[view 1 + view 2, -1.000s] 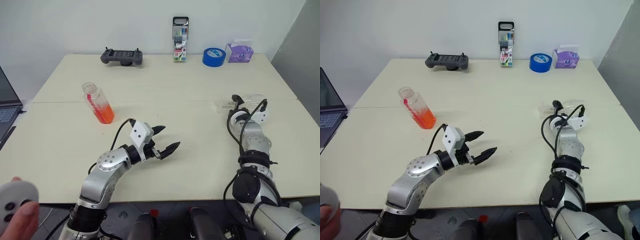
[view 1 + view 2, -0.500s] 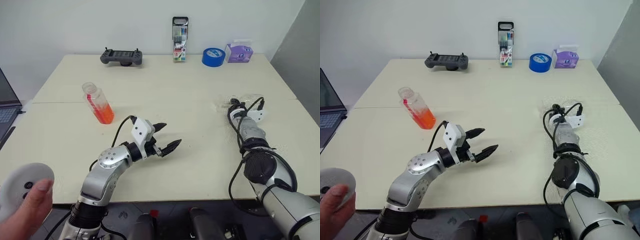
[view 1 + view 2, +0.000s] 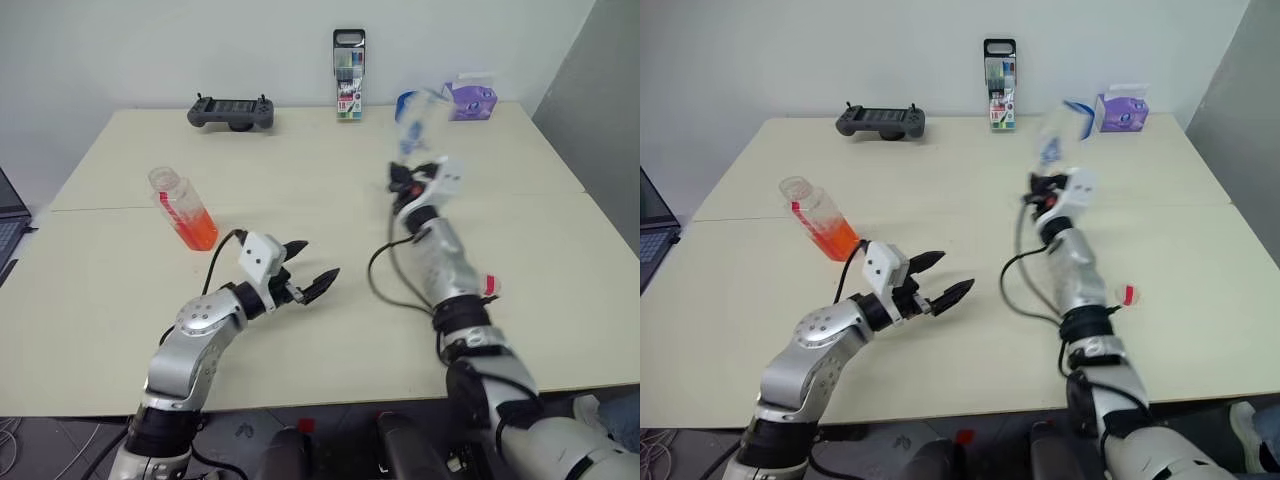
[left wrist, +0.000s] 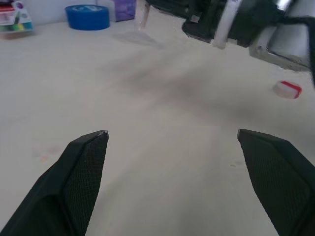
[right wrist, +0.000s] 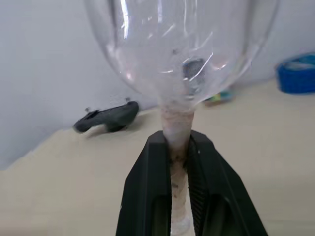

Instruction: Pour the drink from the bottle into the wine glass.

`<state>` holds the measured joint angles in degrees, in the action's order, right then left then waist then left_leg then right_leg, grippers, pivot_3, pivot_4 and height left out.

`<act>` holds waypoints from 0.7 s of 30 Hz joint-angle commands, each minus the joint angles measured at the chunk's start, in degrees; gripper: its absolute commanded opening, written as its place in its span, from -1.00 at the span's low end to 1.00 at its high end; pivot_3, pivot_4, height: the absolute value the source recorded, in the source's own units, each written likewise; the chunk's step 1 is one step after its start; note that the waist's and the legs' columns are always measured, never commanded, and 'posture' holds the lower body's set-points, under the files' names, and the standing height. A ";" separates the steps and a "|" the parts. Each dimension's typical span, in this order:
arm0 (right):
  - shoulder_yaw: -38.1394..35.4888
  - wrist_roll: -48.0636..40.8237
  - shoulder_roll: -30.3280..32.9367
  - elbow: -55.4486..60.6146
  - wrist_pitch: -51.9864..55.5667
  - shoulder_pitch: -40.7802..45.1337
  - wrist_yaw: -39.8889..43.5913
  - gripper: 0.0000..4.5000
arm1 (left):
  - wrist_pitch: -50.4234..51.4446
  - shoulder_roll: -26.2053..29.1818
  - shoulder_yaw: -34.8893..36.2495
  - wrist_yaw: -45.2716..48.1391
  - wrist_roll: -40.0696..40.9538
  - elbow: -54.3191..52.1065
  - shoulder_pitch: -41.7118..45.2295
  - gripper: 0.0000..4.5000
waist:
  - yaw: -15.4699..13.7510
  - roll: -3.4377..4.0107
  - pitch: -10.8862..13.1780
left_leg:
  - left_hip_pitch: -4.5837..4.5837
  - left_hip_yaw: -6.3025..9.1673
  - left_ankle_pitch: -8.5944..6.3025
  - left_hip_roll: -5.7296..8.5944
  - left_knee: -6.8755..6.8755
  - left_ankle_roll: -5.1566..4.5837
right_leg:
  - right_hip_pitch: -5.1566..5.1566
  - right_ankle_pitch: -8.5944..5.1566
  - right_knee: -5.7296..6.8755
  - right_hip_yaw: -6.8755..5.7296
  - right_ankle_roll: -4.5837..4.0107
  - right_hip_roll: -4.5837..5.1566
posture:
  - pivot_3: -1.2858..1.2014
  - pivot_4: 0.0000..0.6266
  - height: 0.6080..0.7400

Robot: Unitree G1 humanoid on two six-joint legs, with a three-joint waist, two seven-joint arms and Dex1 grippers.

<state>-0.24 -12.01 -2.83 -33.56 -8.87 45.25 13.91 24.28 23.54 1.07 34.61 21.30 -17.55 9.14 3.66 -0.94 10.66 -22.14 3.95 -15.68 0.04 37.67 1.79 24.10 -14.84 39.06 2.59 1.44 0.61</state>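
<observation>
Right gripper (image 5: pixel 178 147) clamps the thin stem of the clear rounded wine glass (image 5: pixel 179 54), which we see raised above the cream table (image 3: pixel 300 190). Left gripper (image 3: pixel 312 272) gapes empty near the orange-drink plastic bottle (image 3: pixel 182 208).

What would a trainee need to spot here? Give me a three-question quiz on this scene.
1. True or false: the right gripper is shut on the stem of the wine glass.
2. The bottle with the drink is: A) in the left gripper, B) standing on the table, C) lying on its side.
3. Fill in: the left gripper's fingers are ____.

Key: 1 true; 2 B; 3 open.
</observation>
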 commanded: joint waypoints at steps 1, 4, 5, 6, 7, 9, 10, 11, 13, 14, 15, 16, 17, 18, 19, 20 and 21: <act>7.12 8.81 -0.88 1.37 -6.86 -1.25 0.56 -0.93 | 0.84 1.66 4.45 -1.72 1.46 -5.41 -0.95 1.00 | -0.56 0.01 0.01 | -0.02 0.05 0.01 0.03 0.00 0.03 | 0.00 0.00 0.00 -0.02 -0.01 0.01 | 0.03 -0.52 1.00; 8.54 10.36 -3.52 -1.20 -10.16 -2.65 -0.65 -0.93 | 5.31 4.35 11.40 -2.33 6.66 -11.87 -5.17 1.00 | -0.84 0.00 0.01 | -0.25 0.24 0.10 0.12 0.17 0.19 | -0.01 0.06 -0.07 -0.09 -0.10 0.09 | 0.03 -0.52 1.00; 8.59 10.67 -3.71 -1.95 -11.00 -2.72 -0.60 -0.93 | 6.35 5.01 12.33 -2.43 7.71 -13.23 -6.01 1.00 | -1.03 0.00 0.01 | -0.25 0.24 0.12 0.17 0.18 0.23 | -0.02 0.06 -0.08 -0.09 -0.10 0.15 | 0.03 -0.52 1.00; 8.63 11.00 -3.89 -3.24 -11.85 -2.82 -0.53 -0.93 | 7.35 5.75 13.42 -2.42 8.79 -14.52 -7.32 1.00 | -1.26 0.00 0.01 | -0.25 0.28 0.15 0.27 0.18 0.27 | -0.04 0.05 -0.08 -0.13 -0.09 0.23 | 0.03 -0.52 1.00; 8.76 11.50 -3.86 -4.46 -12.89 -2.97 -0.31 -0.93 | 8.32 6.26 14.34 -2.52 9.82 -15.70 -8.51 1.00 | -1.43 -0.01 0.00 | -0.26 0.30 0.17 0.31 0.18 0.30 | -0.05 0.06 -0.10 -0.15 -0.09 0.27 | 0.03 -0.52 1.00; 8.24 11.47 -4.06 -7.89 -14.09 -3.02 0.00 -0.93 | 9.36 7.14 15.47 -2.71 10.65 -17.10 -10.73 1.00 | -1.64 -0.02 0.00 | -0.25 0.29 0.17 0.39 0.21 0.31 | -0.11 0.05 -0.12 -0.18 -0.09 0.32 | 0.03 -0.52 1.00; 8.15 11.65 -4.03 -9.60 -14.76 -2.91 0.12 -0.93 | 9.56 7.25 15.59 -3.04 10.73 -17.26 -11.17 1.00 | -1.67 -0.02 0.00 | -0.25 0.27 0.17 0.39 0.21 0.31 | -0.11 0.05 -0.13 -0.19 -0.09 0.33 | 0.03 -0.52 1.00; 7.85 11.49 -4.16 -11.25 -15.04 -2.76 0.24 -0.93 | 9.64 7.20 15.54 -3.40 10.67 -17.21 -11.29 1.00 | -1.69 -0.02 0.00 | -0.24 0.27 0.17 0.40 0.21 0.31 | -0.12 0.05 -0.12 -0.20 -0.09 0.33 | 0.03 -0.52 1.00; 7.14 11.13 -4.45 -14.47 -15.22 -2.52 0.19 -0.93 | 9.70 6.72 14.85 -4.25 10.54 -17.16 -11.03 1.00 | -1.65 -0.02 0.00 | -0.24 0.30 0.18 0.38 0.21 0.32 | -0.11 0.06 -0.11 -0.23 -0.10 0.31 | 0.03 -0.52 1.00; 6.89 11.08 -4.48 -16.21 -15.43 -2.31 0.16 -0.93 | 9.80 6.41 14.26 -4.70 10.49 -17.23 -10.74 1.00 | -1.63 -0.02 0.00 | -0.23 0.28 0.18 0.36 0.20 0.32 | -0.10 0.06 -0.10 -0.24 -0.10 0.28 | 0.03 -0.52 1.00; 6.62 11.07 -4.44 -18.08 -15.60 -2.08 0.06 -0.93 | 9.72 6.03 13.48 -5.07 10.33 -17.14 -10.39 1.00 | -1.60 -0.02 0.00 | -0.23 0.28 0.18 0.35 0.19 0.32 | -0.10 0.06 -0.09 -0.23 -0.10 0.27 | 0.03 -0.52 1.00; 6.40 11.15 -4.36 -19.72 -15.90 -1.90 -0.08 -0.93 | 9.68 5.67 12.75 -5.45 10.16 -17.07 -10.04 1.00 | -1.57 -0.04 -0.01 | -0.22 0.28 0.18 0.33 0.19 0.32 | -0.10 0.05 -0.08 -0.23 -0.10 0.26 | 0.03 -0.52 1.00; 6.22 11.27 -4.30 -20.75 -16.24 -1.80 -0.25 -0.93 | 9.64 5.46 12.26 -5.72 10.07 -17.04 -9.80 1.00 | -1.56 -0.04 -0.01 | -0.19 0.28 0.18 0.32 0.18 0.32 | -0.12 0.05 -0.08 -0.23 -0.10 0.24 | 0.03 -0.52 1.00; 5.92 11.32 -4.21 -21.83 -16.42 -1.65 -0.40 -0.93 | 9.58 5.26 11.69 -6.01 9.94 -16.87 -9.39 1.00 | -1.56 -0.04 -0.01 | -0.15 0.29 0.18 0.32 0.18 0.32 | -0.15 0.06 -0.07 -0.23 -0.10 0.23 | 0.03 -0.52 1.00; 5.64 11.31 -4.12 -22.62 -16.51 -1.49 -0.47 -0.93 | 9.53 5.12 11.25 -6.22 9.83 -16.64 -8.95 1.00 | -1.56 -0.04 -0.01 | -0.02 0.29 0.18 0.32 0.18 0.32 | -0.26 0.05 -0.08 -0.23 -0.10 0.22 | 0.03 -0.52 1.00; 5.50 11.34 -4.07 -23.03 -16.75 -1.38 -0.46 -0.93 | 9.44 5.10 11.04 -6.30 9.74 -16.40 -8.69 1.00 | -1.57 -0.04 -0.01 | 0.15 0.31 0.17 0.31 0.16 0.31 | -0.44 0.05 -0.11 -0.23 -0.10 0.22 | 0.03 -0.52 1.00; 5.36 11.33 -3.97 -23.13 -16.85 -1.41 -0.34 -0.93 | 9.29 5.13 10.90 -6.27 9.71 -15.99 -8.39 1.00 | -1.57 -0.04 -0.01 | 0.31 0.35 0.17 0.32 0.14 0.31 | -0.62 0.04 -0.15 -0.23 -0.10 0.22 | 0.03 -0.52 1.00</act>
<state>6.04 -0.85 -7.03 -55.22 -26.02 43.73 13.90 34.52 28.64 11.85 28.64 31.19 -32.40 -0.05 2.09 -0.98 10.65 -21.77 4.32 -15.51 0.36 37.81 2.09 23.41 -14.80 38.91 2.34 1.33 0.83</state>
